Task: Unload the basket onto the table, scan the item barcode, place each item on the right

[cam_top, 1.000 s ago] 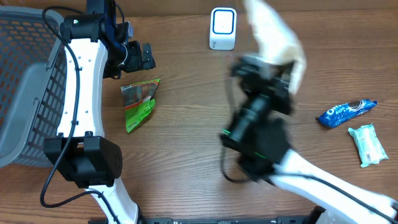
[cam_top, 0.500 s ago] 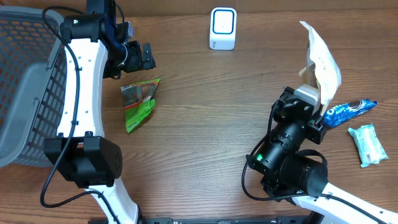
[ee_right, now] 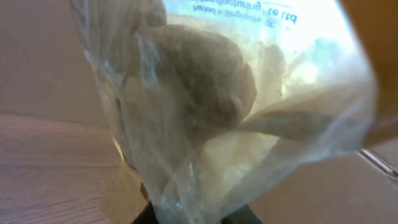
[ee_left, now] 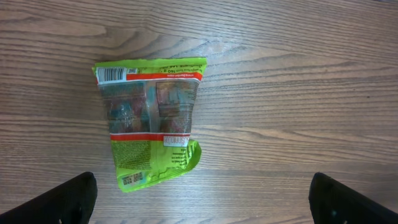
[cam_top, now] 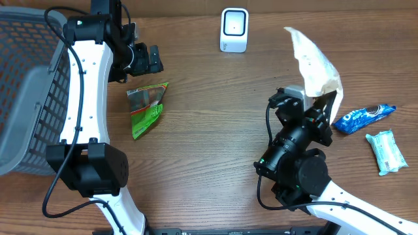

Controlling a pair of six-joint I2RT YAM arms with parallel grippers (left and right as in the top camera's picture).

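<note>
Translucent bag (ee_right: pixel 205 106) partly hides right end effector (cam_top: pixel 319 106).

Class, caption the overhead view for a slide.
Right gripper holds a clear bag aloft; left gripper open near green packet.

The left arm (cam_top: pixel 83 78) has white link shells, black joint housings and a thin black cable (cam_top: pixel 77 68) running along it. The right arm (cam_top: pixel 294 163) is black near its wrist, with a small green light (cam_top: pixel 260 161), and white lower down. The left gripper (ee_left: pixel 199 186) has black fingers (ee_left: pixel 62 202).
</note>
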